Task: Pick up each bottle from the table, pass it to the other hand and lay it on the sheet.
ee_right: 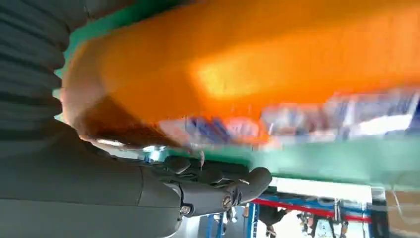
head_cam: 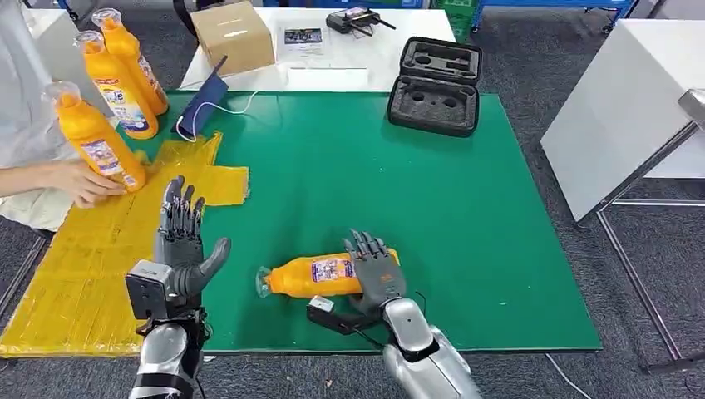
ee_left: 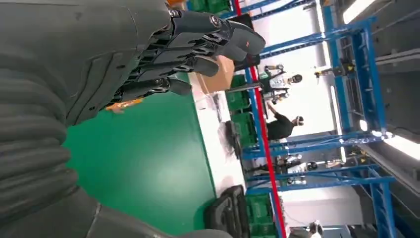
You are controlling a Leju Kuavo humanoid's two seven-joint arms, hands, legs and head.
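Four orange bottles (head_cam: 320, 275), one under right hand (head_cam: 376, 273)

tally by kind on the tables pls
Orange bottles: 4, one under the right hand, three by the sheet
Yellow sheet: 1
Cardboard box: 1
Black foam case: 1
Total: 7

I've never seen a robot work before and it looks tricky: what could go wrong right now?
The orange plastic bottle lies on its side on the green mat, with the right hand over its base end; being round, it might roll or slip. A person's hand rests on the yellow sheet near the open left hand, so they might bump.
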